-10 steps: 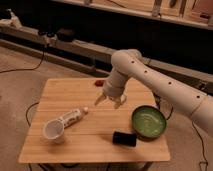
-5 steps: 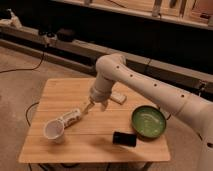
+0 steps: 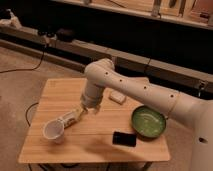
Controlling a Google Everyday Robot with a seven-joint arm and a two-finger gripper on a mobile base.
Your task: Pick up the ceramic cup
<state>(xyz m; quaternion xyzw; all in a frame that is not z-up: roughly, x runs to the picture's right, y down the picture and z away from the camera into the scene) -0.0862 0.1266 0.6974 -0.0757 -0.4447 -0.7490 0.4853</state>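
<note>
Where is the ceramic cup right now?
In the camera view the ceramic cup sits near the table's front left corner, beside the white tube; the gripper is over the tube's other end.

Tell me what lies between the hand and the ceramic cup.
In the camera view, a long white tube lies on the wooden table between the hand and the ceramic cup, spanning most of that stretch.
</note>
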